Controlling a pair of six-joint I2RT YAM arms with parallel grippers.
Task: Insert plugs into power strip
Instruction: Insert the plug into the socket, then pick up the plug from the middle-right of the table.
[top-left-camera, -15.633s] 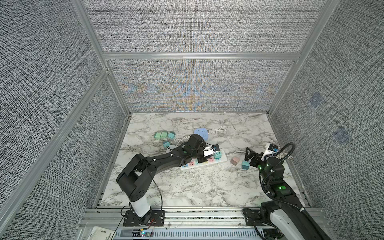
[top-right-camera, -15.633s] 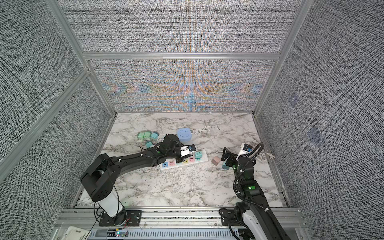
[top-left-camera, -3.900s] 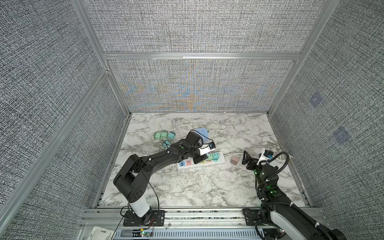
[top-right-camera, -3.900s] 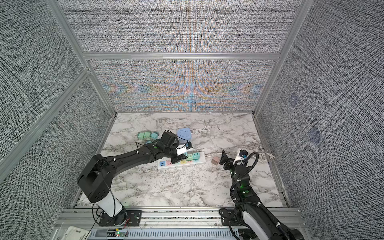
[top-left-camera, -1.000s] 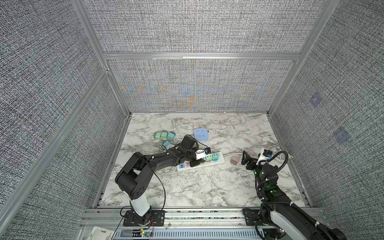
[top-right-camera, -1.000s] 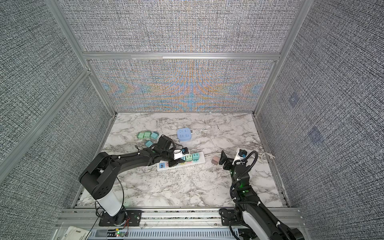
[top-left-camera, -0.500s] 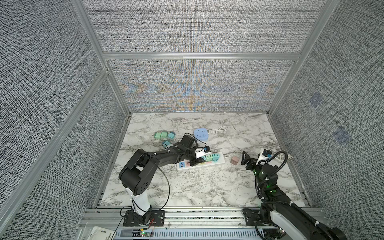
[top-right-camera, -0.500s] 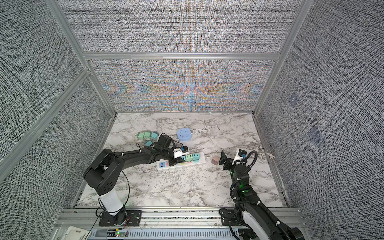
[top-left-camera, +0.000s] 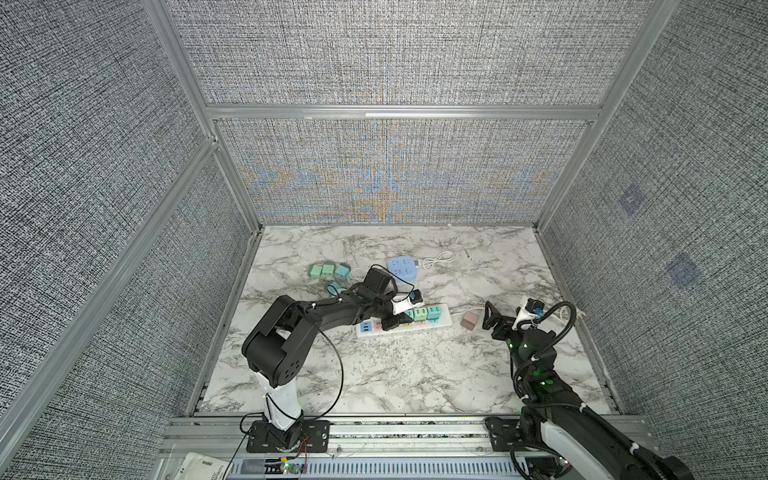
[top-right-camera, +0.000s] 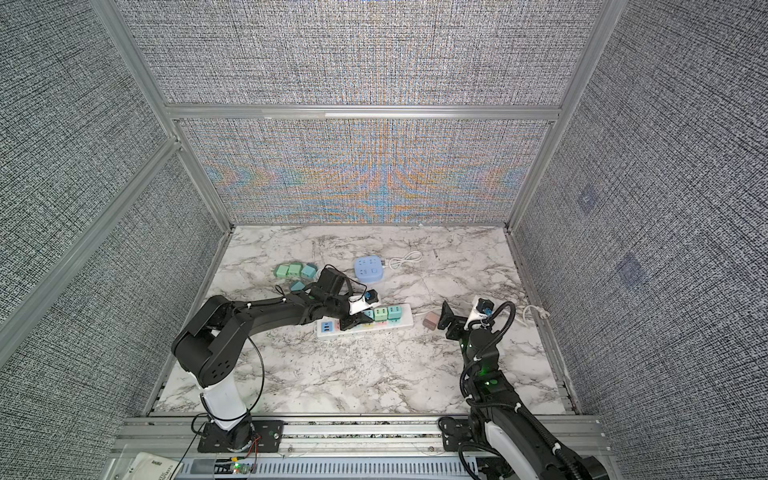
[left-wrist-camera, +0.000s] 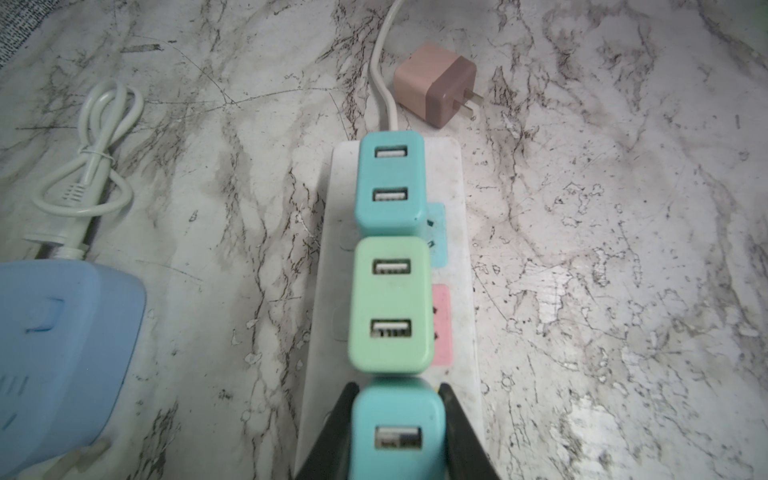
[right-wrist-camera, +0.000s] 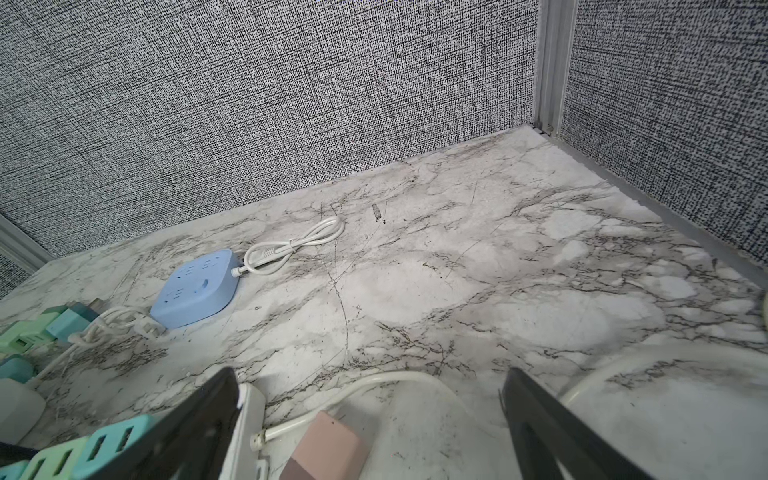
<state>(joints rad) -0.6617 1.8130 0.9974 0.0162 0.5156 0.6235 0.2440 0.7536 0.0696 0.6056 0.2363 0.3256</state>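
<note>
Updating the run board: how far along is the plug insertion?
Done: the far teal plug and the green plug sit in the power strip. In hand: the left gripper is shut on the third teal plug at the next socket; seating is unclear. Left: the pink plug lies loose by the open right gripper, and the cluster of four loose plugs waits on the left arm's side.
</note>
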